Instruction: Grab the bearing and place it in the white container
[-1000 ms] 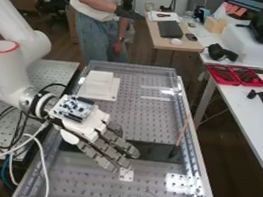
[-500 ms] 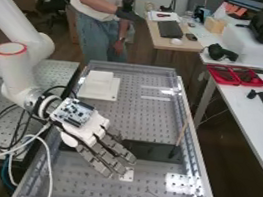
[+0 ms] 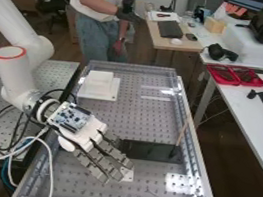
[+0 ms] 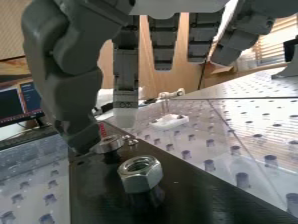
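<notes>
Bearing (image 4: 110, 144) over black plate (image 4: 193, 195), perforated bench (image 3: 93, 191) around, straight-fingered empty hand (image 3: 82, 132) near, wooden desk (image 3: 162, 43) behind.

Round silver bearing (image 4: 108, 144) on black plate (image 4: 199, 200); white container (image 3: 98, 87) on perforated tabletop (image 3: 147, 120).

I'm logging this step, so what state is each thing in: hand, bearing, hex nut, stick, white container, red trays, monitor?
Hand: open, fingers straight.
Bearing: ungripped, beside the thumb; contact unclear.
Hex nut: hole facing up, over the dark plate.
Stick: slanted, dark end at the plate.
White container: on the bench, apart from the hand; open or closed unclear.
Red trays: open, holding things.
Monitor: lit.
</notes>
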`<state>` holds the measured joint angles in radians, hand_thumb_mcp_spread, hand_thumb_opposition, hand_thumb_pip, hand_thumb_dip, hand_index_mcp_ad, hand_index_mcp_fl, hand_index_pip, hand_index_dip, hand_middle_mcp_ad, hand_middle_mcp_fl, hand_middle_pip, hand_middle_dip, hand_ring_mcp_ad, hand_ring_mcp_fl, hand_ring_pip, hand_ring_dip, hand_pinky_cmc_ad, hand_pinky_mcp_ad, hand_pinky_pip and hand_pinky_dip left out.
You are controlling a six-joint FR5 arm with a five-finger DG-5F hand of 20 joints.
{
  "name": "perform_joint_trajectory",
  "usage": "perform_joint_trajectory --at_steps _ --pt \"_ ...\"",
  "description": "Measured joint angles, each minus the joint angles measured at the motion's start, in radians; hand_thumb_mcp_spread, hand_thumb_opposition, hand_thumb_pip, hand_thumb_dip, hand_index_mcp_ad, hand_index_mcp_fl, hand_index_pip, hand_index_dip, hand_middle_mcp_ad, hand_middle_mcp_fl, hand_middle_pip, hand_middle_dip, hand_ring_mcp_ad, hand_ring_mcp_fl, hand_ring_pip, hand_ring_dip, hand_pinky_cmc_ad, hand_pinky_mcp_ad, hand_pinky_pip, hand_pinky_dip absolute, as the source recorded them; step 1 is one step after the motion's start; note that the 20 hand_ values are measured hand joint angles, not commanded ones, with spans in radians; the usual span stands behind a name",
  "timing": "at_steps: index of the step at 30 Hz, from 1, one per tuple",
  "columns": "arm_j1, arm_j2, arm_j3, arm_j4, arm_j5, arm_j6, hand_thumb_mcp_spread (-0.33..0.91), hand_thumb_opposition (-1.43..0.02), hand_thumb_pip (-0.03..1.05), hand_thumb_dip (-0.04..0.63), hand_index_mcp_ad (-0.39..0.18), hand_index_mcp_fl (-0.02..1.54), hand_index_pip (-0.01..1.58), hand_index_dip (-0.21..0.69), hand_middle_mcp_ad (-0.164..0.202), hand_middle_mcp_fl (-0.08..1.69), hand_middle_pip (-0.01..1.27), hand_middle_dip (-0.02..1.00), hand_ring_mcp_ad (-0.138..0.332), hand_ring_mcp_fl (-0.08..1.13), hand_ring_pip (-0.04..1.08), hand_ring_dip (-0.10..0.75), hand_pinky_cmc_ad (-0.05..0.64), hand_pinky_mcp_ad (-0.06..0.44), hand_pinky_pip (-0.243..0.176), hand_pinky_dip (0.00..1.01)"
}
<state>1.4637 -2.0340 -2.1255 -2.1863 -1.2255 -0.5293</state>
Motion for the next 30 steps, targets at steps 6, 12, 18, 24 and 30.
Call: perform_joint_trajectory --at_steps 6,12,18,24,30 --pt "-0.001 -0.004 0.004 -0.002 -0.009 0.002 0.50 -0.82 0.45 0.269 -0.075 0.28 1.27 0.365 0.082 0.04 0.14 0.19 0.162 0.01 0.10 0.033 0.312 0.164 -0.089 0.17" --pt "-0.005 -0.008 0.010 -0.009 -0.021 0.009 0.50 -0.82 0.46 0.269 -0.075 0.28 1.27 0.365 0.082 0.04 0.14 0.19 0.159 0.00 0.10 0.037 0.312 0.162 -0.089 0.17" --pt "-0.006 -0.012 0.010 -0.006 -0.026 0.015 0.50 -0.82 0.48 0.283 -0.075 0.28 1.25 0.365 0.082 0.04 0.14 0.19 0.162 0.00 0.10 0.035 0.312 0.164 -0.089 0.17" --pt "-0.006 -0.015 0.007 -0.001 -0.028 0.014 0.49 -0.82 0.48 0.284 -0.075 0.29 1.25 0.361 0.082 0.05 0.14 0.19 0.159 0.01 0.09 0.040 0.316 0.162 -0.089 0.17" --pt "-0.007 -0.017 0.006 0.006 -0.027 0.010 0.50 -0.83 0.48 0.284 -0.075 0.29 1.25 0.360 0.082 0.05 0.14 0.19 0.159 0.00 0.09 0.040 0.312 0.162 -0.089 0.17"
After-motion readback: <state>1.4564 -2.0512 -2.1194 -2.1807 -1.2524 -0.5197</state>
